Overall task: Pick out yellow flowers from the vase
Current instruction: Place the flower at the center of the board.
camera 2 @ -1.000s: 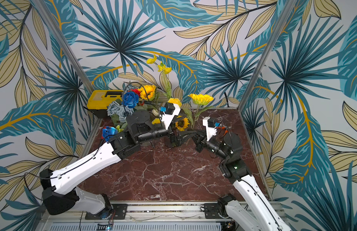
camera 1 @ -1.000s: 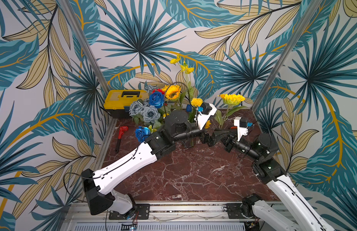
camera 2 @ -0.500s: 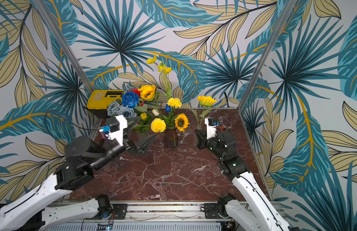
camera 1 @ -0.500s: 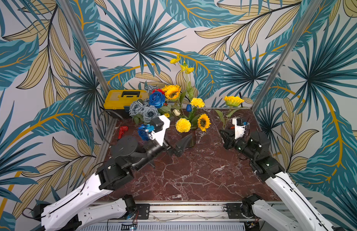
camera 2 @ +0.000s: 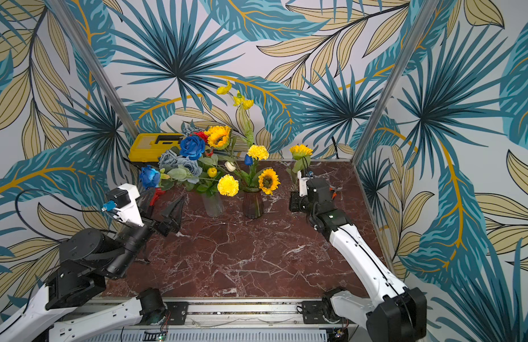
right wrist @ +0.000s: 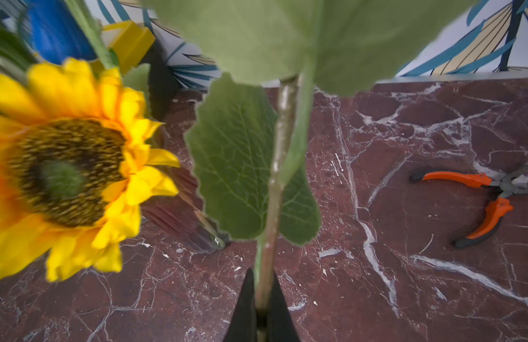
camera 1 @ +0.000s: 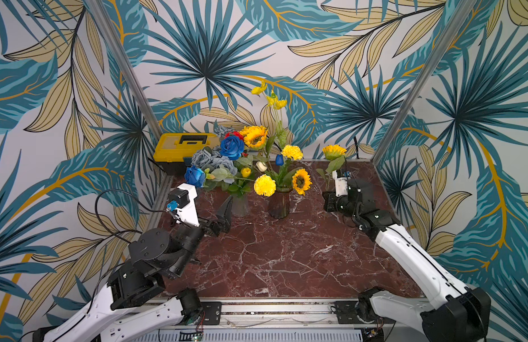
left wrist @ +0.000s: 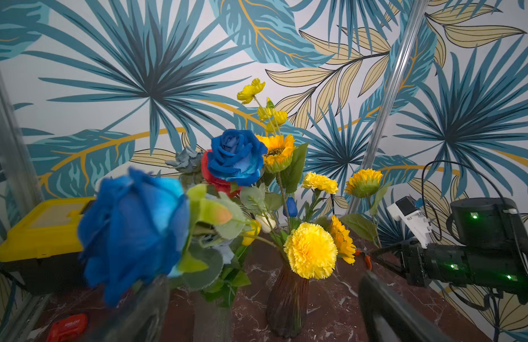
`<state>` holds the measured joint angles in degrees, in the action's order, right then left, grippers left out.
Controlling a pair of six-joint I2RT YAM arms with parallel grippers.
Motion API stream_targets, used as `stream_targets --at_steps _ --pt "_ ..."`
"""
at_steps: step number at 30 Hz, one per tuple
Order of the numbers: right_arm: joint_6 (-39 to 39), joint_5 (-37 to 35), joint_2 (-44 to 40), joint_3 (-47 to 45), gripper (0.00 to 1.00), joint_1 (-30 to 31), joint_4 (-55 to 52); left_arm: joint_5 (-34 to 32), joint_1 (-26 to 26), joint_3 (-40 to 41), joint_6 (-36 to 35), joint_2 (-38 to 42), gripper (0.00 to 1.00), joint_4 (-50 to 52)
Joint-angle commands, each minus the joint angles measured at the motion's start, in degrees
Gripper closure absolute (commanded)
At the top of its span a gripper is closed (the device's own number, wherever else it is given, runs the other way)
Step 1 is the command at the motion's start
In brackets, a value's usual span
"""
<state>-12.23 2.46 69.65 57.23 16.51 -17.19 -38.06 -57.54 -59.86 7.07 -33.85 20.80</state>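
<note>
Yellow flowers stand in a dark ribbed vase (camera 1: 279, 204) (camera 2: 252, 205) at mid-table: a pompom (camera 1: 265, 185), a sunflower (camera 1: 301, 181) and tall poppy-like blooms (camera 1: 271, 99). Right of that vase, my right gripper (camera 1: 328, 199) (right wrist: 261, 299) is shut on the green stem of a yellow sunflower (camera 1: 334, 151) (camera 2: 300, 151), which stands upright outside the vase. My left gripper (camera 2: 163, 208) is open and empty at the left front, short of a clear vase (camera 1: 240, 205). Its fingers (left wrist: 387, 311) frame both vases in the left wrist view.
The clear vase holds blue roses (camera 1: 232, 146), grey roses and another sunflower (camera 1: 254, 136). A yellow toolbox (camera 1: 182, 145) sits at the back left. Orange-handled pliers (right wrist: 488, 192) lie at the back right, a red tool (left wrist: 67, 325) at the left edge.
My left arm has drawn back from the vases to the left front, its gripper open. The right gripper keeps its hold on the sunflower stem and has moved down and sideways.
</note>
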Motion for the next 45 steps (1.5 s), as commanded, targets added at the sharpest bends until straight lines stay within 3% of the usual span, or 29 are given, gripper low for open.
stream_targets --at_steps 1,12,26,31,37,45 --pt "-0.9 1.3 5.77 2.51 1.0 -0.56 -3.73 -2.51 0.06 0.02 -0.3 1.03 0.0 -1.01" --pt "-3.27 5.71 23.26 7.61 1.0 -2.77 -5.37 0.45 0.12 -0.43 -1.27 -3.92 0.01 -1.04" --pt "-2.53 9.4 34.04 13.12 1.0 -4.17 -13.08 -2.12 0.18 -0.03 -2.19 -4.35 0.01 -1.11" --pt "-2.46 9.72 34.34 12.82 0.84 -4.21 -13.14 -2.9 1.58 0.62 -2.9 -4.48 0.01 -2.11" --pt "-2.5 10.46 33.81 12.55 0.61 -4.21 -13.21 2.23 4.99 1.17 -1.76 -7.1 0.01 -3.79" --pt "-2.66 11.28 28.64 10.81 0.52 -4.2 -13.13 8.04 10.06 -1.07 -3.0 -13.3 0.01 -9.77"
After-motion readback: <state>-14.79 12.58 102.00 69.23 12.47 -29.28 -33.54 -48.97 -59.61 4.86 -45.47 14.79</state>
